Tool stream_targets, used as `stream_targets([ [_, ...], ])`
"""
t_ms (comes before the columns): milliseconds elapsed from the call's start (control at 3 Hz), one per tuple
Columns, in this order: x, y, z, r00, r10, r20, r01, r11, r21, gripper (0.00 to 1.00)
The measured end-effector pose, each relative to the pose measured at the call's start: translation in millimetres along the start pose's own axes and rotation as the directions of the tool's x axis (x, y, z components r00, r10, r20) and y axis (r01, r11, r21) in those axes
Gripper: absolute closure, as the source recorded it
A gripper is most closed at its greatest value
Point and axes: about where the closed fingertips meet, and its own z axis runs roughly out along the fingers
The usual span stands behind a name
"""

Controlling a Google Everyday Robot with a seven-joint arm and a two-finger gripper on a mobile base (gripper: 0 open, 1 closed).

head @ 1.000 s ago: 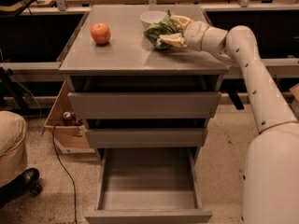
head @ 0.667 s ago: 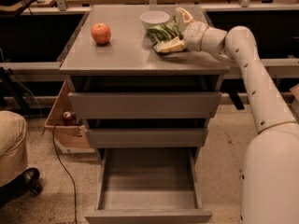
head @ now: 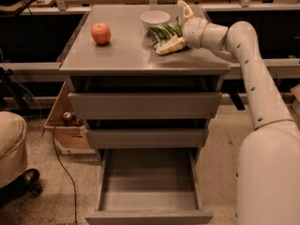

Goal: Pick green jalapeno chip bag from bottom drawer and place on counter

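The green jalapeno chip bag (head: 164, 32) lies on the counter (head: 126, 55), just in front of the white bowl (head: 155, 18). My gripper (head: 170, 28) reaches in from the right over the counter and is open. One finger (head: 184, 8) points up behind the bag and the other (head: 171, 46) lies low on the counter at the bag's front edge, so the bag rests between them. The bottom drawer (head: 147, 182) is pulled fully out and its grey floor is bare. The two upper drawers are shut.
A red apple (head: 101, 33) sits on the counter's left part. A cardboard box (head: 65, 125) with a can stands left of the cabinet, with a cable (head: 61, 168) on the floor. A person's leg and shoe (head: 14, 158) are at far left. Wooden tables stand behind.
The gripper's fingers have spread apart, the upper one lifting off the bag. The bag has settled onto the counter beside the bowl. The arm has barely moved.
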Motion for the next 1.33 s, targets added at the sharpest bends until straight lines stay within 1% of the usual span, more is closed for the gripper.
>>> stream_targets([
  [333, -31.0, 16.0, -17.7, 0.998, 0.022, 0.05, -0.016, 0.9934, -0.114, 0.0],
  [667, -55.7, 19.2, -59.5, 0.998, 0.029, 0.057, -0.019, 0.987, -0.16, 0.0],
  [1000, -64.8, 18.3, -119.0, 1.0, 0.029, 0.011, -0.028, 0.9921, -0.123, 0.0],
  [1333, -77.0, 19.2, -184.6, 0.998, 0.012, -0.069, -0.013, 0.9997, -0.022, 0.0],
])
